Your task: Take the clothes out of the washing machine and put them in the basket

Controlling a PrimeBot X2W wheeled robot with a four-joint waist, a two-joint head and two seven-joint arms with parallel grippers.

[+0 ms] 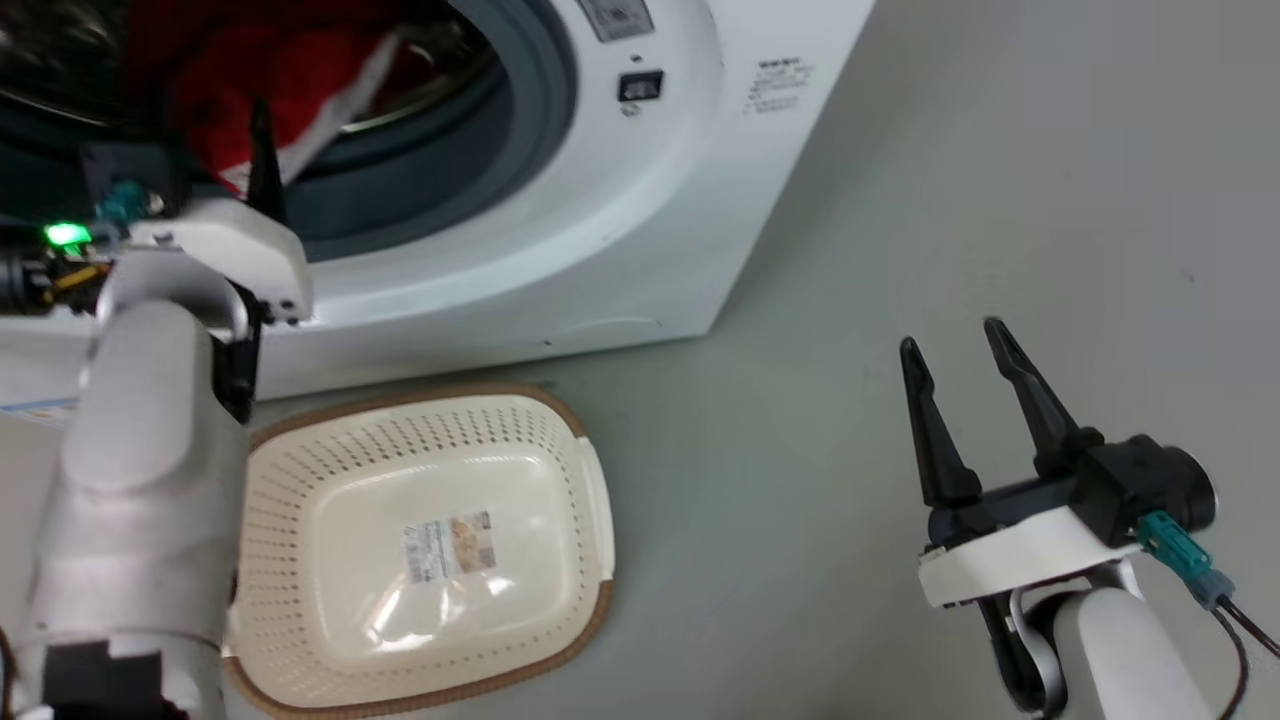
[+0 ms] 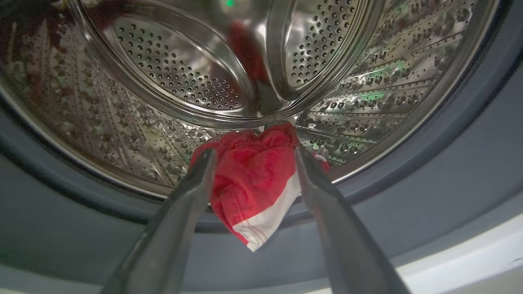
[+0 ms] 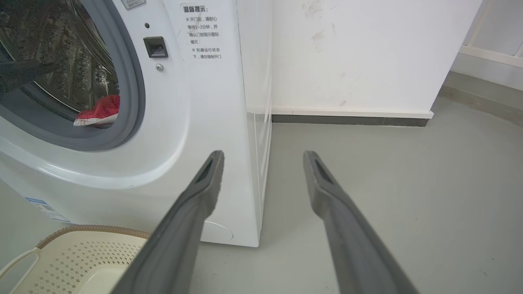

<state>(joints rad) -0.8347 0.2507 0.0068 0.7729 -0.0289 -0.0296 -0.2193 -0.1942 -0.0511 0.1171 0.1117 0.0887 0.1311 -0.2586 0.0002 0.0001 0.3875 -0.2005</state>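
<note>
The clothes (image 2: 249,183), a red garment with a white trim, lie at the front lip of the washing machine's steel drum (image 2: 163,69) and hang over the grey door seal. My left gripper (image 2: 253,157) reaches into the porthole and stands open, one finger on each side of the garment. In the head view the clothes (image 1: 290,80) show red inside the washing machine (image 1: 620,200). The cream basket (image 1: 300,470) stands on the floor in front of the machine and holds nothing but a label. My right gripper (image 1: 950,337) hovers open over the floor to the right, gripping nothing.
Grey floor (image 1: 800,400) stretches to the right of the washer. A white wall with a dark skirting (image 3: 351,120) stands behind the machine's right side. My pale left forearm (image 1: 140,480) overlaps the basket's left edge in the head view.
</note>
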